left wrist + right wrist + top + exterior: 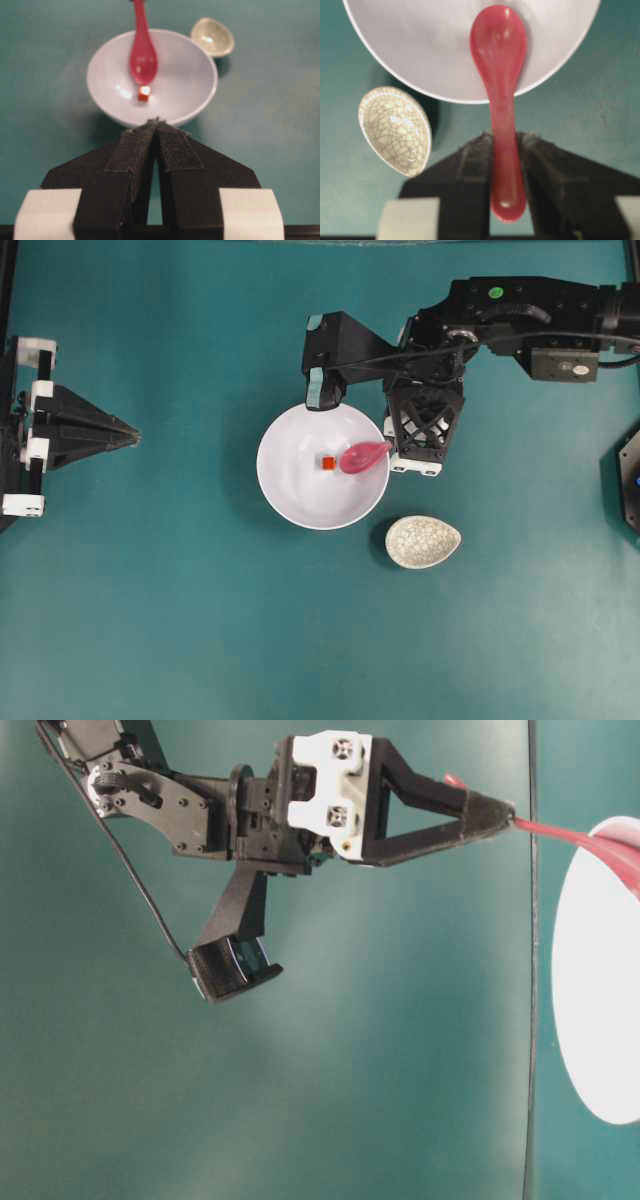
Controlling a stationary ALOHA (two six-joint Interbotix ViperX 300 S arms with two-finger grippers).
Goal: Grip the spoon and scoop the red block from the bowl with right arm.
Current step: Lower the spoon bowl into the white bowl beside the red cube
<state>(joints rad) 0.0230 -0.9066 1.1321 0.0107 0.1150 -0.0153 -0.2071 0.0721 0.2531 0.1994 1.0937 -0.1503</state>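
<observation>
The white bowl (300,490) sits mid-table. On its floor lies the tiny red block (327,462), also seen in the left wrist view as the red block (144,93). My right gripper (393,450) hangs over the bowl's right rim, shut on the handle of the pink spoon (362,455). The scoop rests inside the bowl, its tip just beside the block, which is not in it. In the right wrist view the spoon (500,75) runs between the right gripper (506,145) and the bowl (420,40); the block is hidden there. My left gripper (157,122) is shut and holds nothing.
A small cream crackle-patterned dish (423,541) lies just right of and below the bowl, close to the right gripper. My left gripper (130,430) stays at the far left edge, well away from the bowl. A dark fixture (630,475) sits at the right edge.
</observation>
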